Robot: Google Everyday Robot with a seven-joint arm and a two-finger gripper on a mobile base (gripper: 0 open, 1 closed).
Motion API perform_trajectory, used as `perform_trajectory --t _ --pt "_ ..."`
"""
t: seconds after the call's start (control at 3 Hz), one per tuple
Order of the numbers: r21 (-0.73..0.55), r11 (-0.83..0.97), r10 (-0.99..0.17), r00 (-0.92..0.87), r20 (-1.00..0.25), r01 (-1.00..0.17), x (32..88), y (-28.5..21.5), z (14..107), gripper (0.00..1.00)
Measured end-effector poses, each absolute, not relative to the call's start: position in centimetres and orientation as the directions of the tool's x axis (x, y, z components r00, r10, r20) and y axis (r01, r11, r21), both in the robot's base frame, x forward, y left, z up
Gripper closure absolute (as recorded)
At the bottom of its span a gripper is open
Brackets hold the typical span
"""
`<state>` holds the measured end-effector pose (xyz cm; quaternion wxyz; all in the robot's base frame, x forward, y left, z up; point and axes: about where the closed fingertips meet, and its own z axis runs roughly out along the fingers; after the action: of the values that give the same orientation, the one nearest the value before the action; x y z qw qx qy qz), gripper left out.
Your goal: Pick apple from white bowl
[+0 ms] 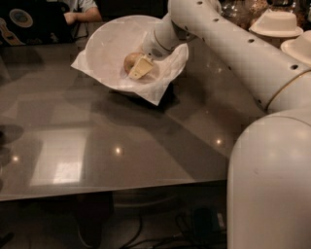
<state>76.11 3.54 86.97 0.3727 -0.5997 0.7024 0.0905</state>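
The white bowl (104, 46) stands at the far side of the grey table, lined with crinkled white paper whose corners hang over the rim. The apple (130, 60), yellowish-tan and round, lies near the bowl's middle. My gripper (135, 66) reaches down into the bowl from the right. One pale finger (141, 68) lies against the apple's front right side; the other is hidden behind the apple. The gripper is part open beside the apple, which rests low in the bowl.
My white arm (233, 48) crosses the right of the table (146, 146). Stacked cream plates with a small bowl (277, 22) stand at the far right. A person's arm (82, 14) and a dark laptop (29, 22) are beyond the far edge.
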Motion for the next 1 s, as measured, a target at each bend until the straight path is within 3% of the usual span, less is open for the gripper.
perform_trajectory --t 0.33,1.0 --pt "-0.31 0.264 -0.773 -0.008 -0.635 -0.913 76.58 3.94 86.27 0.34" --pt "-0.312 0.248 -0.775 0.006 -0.632 -0.917 76.17 4.32 86.61 0.76"
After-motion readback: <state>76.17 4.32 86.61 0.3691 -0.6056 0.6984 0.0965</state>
